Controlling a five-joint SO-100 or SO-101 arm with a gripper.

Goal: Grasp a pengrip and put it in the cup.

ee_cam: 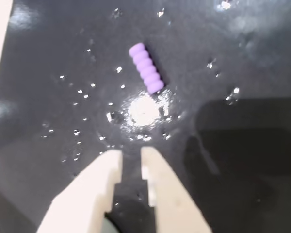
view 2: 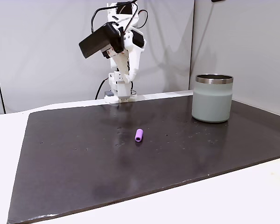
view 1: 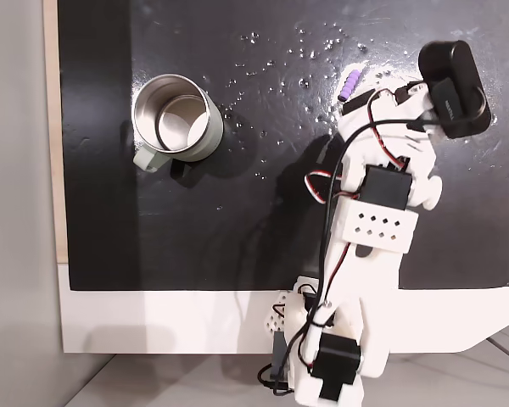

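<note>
Tool point(ee_cam: 131, 158) above, clear of pengrip point(ee_cam: 146, 68)

1. Pengrip point(ee_cam: 146, 68): small, light purple, ribbed; lying flat on the dark mat, just ahead of the gripper point(ee_cam: 131, 158) fingertips, not touching.
2. Cup point(view 1: 177, 118): upright, steel-lined, pale grey-green, well apart from the gripper.

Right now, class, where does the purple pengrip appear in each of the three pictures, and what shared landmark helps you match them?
A fixed view: pengrip upper right, right of the cup.
A fixed view: centre, left of the cup.
Wrist view: upper centre, ahead of the pincer.
Shared landmark: the black mat it lies on.
</note>
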